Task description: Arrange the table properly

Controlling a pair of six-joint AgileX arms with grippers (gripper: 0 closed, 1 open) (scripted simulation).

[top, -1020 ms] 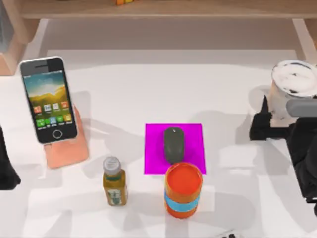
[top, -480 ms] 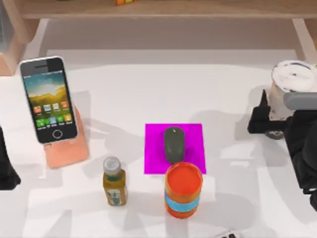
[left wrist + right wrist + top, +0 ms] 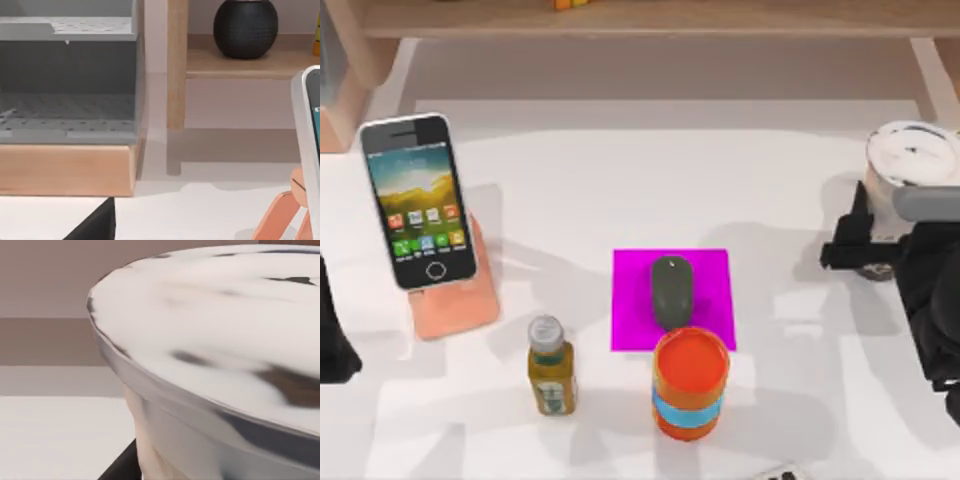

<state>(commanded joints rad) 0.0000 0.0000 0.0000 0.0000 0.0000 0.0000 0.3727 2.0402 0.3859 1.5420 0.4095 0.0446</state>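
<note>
One gripper works: the right gripper (image 3: 868, 243), at the frame's right edge, is clamped on the white cup (image 3: 912, 160). Its fingers press the cup's base on the white worktop (image 3: 620, 190). No readable writing.

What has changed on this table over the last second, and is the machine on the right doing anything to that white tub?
The right gripper has closed in beside the white tub, whose base still stands on the table with the tub shifted slightly to the left. The phone on its stand, juice bottle, mouse, magenta mat and orange cup have not moved; the left arm stays parked at the left edge.
</note>
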